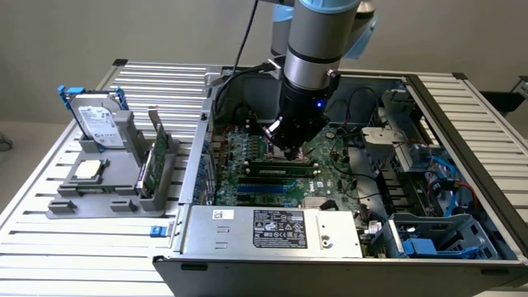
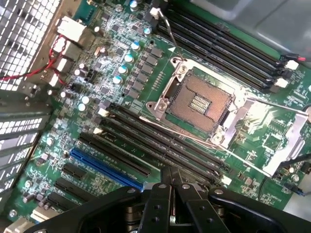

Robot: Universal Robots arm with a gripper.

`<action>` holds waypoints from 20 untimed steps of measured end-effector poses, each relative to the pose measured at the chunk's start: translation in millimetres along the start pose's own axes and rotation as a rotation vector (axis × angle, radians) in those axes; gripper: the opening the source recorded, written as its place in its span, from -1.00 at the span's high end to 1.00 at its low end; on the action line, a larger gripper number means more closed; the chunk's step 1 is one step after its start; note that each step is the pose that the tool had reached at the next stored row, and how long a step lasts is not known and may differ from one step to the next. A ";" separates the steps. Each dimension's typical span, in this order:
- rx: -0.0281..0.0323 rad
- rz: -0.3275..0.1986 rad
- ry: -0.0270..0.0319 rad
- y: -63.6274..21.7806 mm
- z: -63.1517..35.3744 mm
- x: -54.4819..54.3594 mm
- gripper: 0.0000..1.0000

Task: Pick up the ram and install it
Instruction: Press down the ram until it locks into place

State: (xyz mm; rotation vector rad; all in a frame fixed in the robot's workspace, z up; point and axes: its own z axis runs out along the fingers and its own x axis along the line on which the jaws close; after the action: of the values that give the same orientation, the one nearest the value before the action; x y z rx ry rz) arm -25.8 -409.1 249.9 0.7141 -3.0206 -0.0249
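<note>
- Looking into the open computer case [image 1: 272, 232] lying on the slatted counter [image 1: 74, 241], we are seeing the arm [image 1: 318, 49] reaching down over the motherboard [image 1: 330, 176];
- we are finding the tool [image 1: 290, 147] low over the memory slots beside the processor socket; in the wrist view the tool [image 2: 171, 175] is showing its two fingers [image 2: 165, 177] pressed together at the tips, so we are reading it as closed, with nothing visible between them;
- we are seeing the ram [image 1: 283, 166] as a long dark-green stick lying along a slot just under the tool in the exterior view; whether it is fully seated we cannot tell, and whether the tool is touching it we cannot tell either;
- in the wrist view we are noticing the black memory slots [image 2: 160, 141] running just ahead of the fingertips, a blue slot [image 2: 104, 168] beside them, and the bare processor socket [image 2: 199, 99] with its metal frame open;
- toward the exterior view's left, outside the case, we are seeing a grey holder [image 1: 107, 198] standing on the counter; it is carrying an upright hard drive [image 1: 97, 120], a green expansion card [image 1: 157, 158] standing on edge, and a processor chip [image 1: 88, 170] lying flat;
- at the case's near edge we are seeing the power supply [image 1: 276, 228] with its label facing up; blue drive brackets [image 1: 433, 244] are sitting toward the exterior view's right.
</note>
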 end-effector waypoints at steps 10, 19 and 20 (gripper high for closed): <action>-0.0053 0.161 -0.0039 0.0 0.0 0.0 0.79; -0.0100 0.306 -0.0073 0.0 0.2 0.0 0.79; -0.0106 0.322 -0.0078 0.0 0.2 0.0 0.79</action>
State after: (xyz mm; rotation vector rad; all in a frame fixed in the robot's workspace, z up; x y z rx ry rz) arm -25.8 -409.1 249.7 0.2205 -3.0989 -0.0339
